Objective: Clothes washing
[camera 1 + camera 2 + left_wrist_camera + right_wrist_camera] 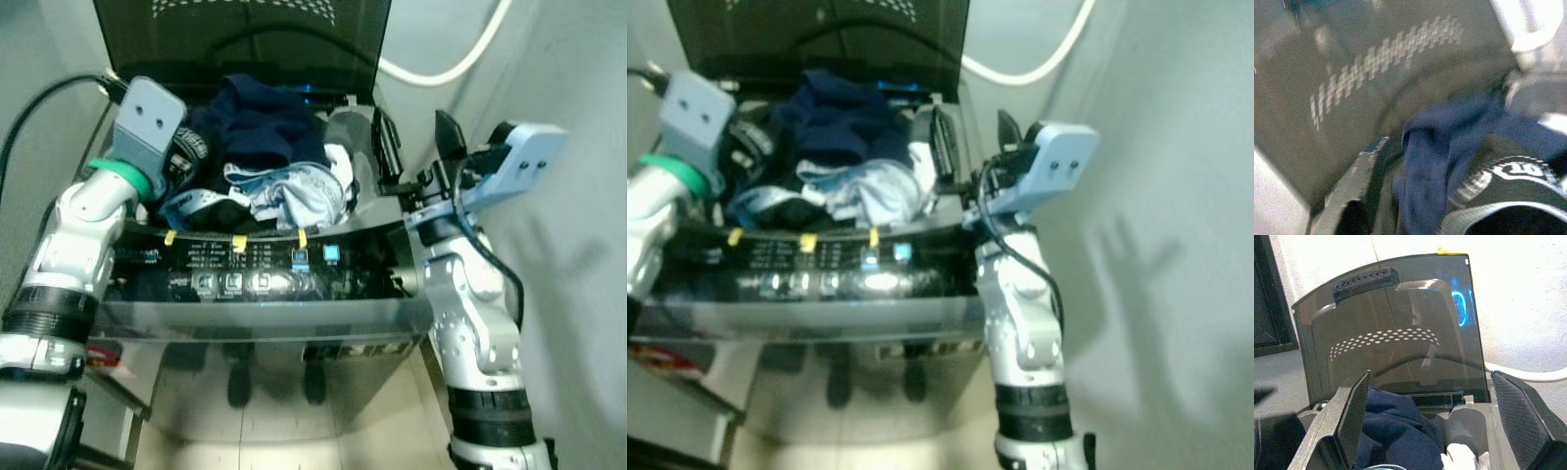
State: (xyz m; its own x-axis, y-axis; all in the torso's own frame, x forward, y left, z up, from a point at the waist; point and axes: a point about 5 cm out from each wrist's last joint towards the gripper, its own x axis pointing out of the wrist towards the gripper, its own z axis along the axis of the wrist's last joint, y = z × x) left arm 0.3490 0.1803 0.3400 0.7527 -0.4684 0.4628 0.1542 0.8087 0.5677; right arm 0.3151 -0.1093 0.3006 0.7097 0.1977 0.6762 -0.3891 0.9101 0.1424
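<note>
Two end effectors [411, 147] flanking heaped clothes [265, 166]

Left gripper [181, 157] fingers above clothes at 9 o'clock of the drum, control panel [260, 269] labels too small to read, left wrist view blurred, white hose [460, 59] cut off at 12 o'clock.
</note>
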